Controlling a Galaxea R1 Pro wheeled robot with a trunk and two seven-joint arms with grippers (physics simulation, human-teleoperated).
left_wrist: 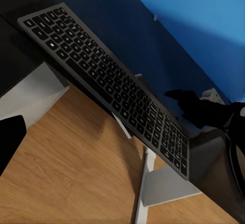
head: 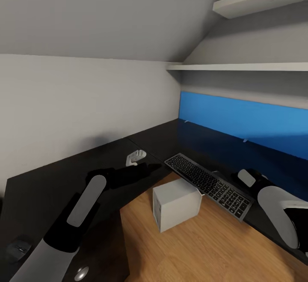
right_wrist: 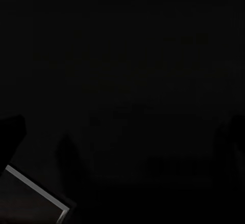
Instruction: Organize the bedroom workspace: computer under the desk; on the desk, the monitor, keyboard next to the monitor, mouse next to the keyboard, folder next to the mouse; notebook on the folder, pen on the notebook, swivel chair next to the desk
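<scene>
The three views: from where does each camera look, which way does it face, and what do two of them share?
Head view: from the robot's head, down into the corner of the glossy black desk; both arms show.
Left wrist view: along the left arm over the slim dark-keyed keyboard toward the blue back panel; the other arm's dark fingers show.
Right wrist view: close against the dark desk top.
Head and left wrist views share the keyboard.
</scene>
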